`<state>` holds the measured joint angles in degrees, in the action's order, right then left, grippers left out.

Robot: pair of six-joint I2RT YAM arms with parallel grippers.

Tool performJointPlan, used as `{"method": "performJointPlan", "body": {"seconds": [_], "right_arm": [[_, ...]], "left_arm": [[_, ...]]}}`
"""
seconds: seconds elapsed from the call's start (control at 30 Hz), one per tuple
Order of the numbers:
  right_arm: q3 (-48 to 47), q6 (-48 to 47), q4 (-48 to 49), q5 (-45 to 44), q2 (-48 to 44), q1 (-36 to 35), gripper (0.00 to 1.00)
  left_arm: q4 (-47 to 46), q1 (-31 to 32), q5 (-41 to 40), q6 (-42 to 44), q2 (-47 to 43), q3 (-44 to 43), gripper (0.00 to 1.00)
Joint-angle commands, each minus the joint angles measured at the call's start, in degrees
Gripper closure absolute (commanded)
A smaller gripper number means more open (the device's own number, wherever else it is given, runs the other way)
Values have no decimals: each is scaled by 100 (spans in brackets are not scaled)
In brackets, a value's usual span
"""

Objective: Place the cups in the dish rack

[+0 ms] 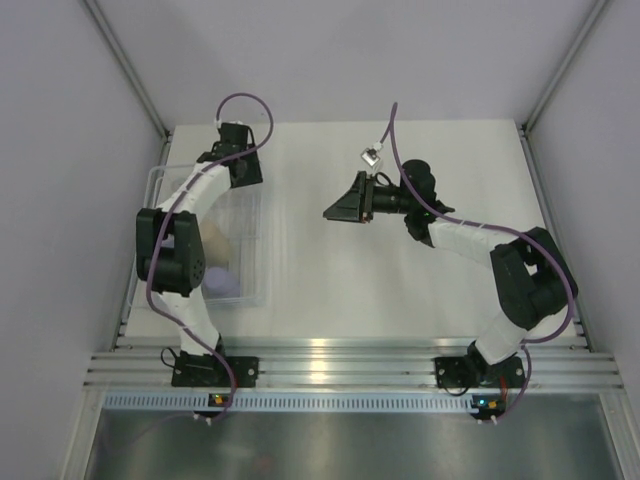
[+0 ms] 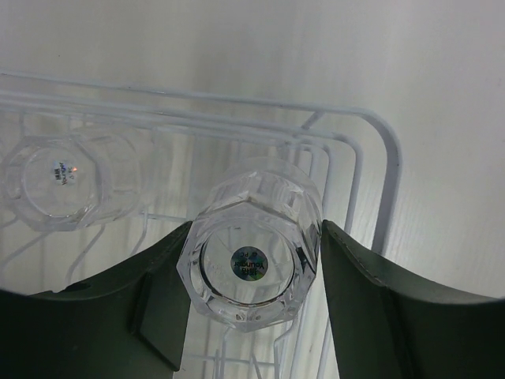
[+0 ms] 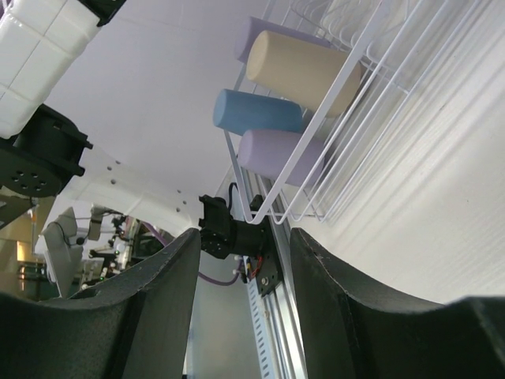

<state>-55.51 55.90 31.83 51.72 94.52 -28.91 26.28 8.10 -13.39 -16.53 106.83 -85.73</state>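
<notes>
The dish rack [image 1: 256, 240] lies along the left edge of the tabletop [image 1: 400, 280]. The left pincer [image 2: 256, 229] is over the rack's end nearest the far-left corner, clamped on a clear cup [image 2: 252, 264]: one dark finger [image 2: 158, 308] lies against each side of it. The cup's base, with a round sticker, faces the wrist camera. It sits inside the rim by a rounded corner of the rack; whether it rests on the slats I cannot tell. A second clear cup [image 2: 59, 181] stands in the rack beside it, apart from the fingers, its base also up.

Toward the near edge, the rack holds four tumblers standing upside down: a beige tumbler [image 3: 304, 71], a blue tumbler [image 3: 256, 110] just beside it, a lavender tumbler [image 3: 280, 154] next to the blue one, and a second lavender tumbler [image 3: 260, 35] partly hidden behind the beige one.

The right pincer [image 3: 245, 237] hangs above the middle of the tabletop, pointing toward the left edge, its fingers apart with nothing between them
</notes>
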Motion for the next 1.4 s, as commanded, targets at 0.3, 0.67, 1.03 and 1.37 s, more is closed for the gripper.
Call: {"method": "performJointPlan", "body": {"seconds": [0.3,0.67,1.03,1.37], "right_arm": [[-65,-158,86,75,-153,104,50],[-153,-193,-28,101,-83,96,49],[-276,-272,-134,101,-48,113,49],[-558,-422,-406,127,-56,122,49]], "left_arm": [[-387,-115,-261,107,444,74,100],[-238,-115,-252,1,524,101,28],[-246,-107,-42,54,120,136,2],[-238,-107,240,115,-557,57,2]]}}
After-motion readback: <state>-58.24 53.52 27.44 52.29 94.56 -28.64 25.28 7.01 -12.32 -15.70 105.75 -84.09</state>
